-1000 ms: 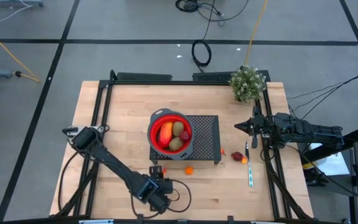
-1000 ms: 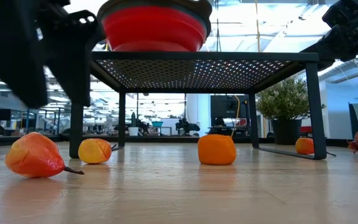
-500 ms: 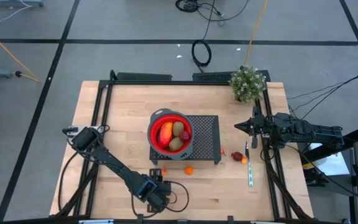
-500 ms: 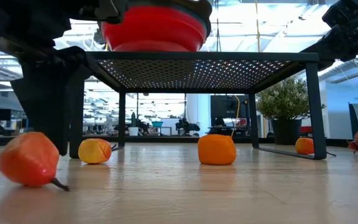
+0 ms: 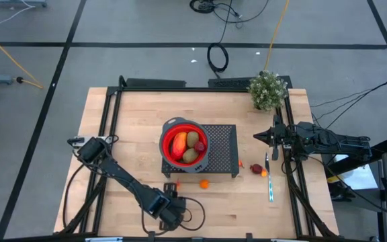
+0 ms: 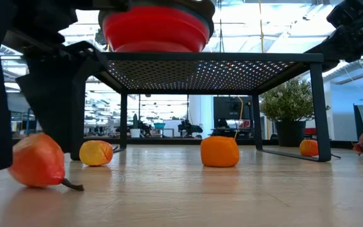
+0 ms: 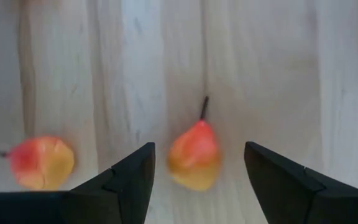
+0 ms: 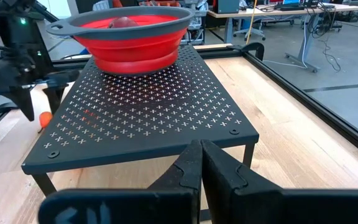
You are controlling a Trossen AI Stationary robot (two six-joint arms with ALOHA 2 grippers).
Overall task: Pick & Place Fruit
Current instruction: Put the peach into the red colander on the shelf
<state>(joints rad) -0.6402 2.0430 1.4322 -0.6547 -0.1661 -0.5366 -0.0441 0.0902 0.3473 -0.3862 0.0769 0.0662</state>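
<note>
Now the pale wooden table [image 5: 126, 134] carries a black perforated metal rack [image 5: 222, 151], and on it sits the red collapsible bowl with a grey rim [image 5: 168, 153], holding a red-orange-yellow toy fruit and two brown ovals. At the near edge, the left pincer [image 7: 197, 177] hangs open around a small pear-shaped red-and-yellow toy fruit [image 7: 194, 155], gripping nothing yet. I reckon that rounded piece could roll or squirt from the fingers if they close off-centre. A similar fruit [image 7: 41, 162] lies just beside it. The right pincer [image 8: 200, 163] waits, shut and empty, by the rack.
</note>
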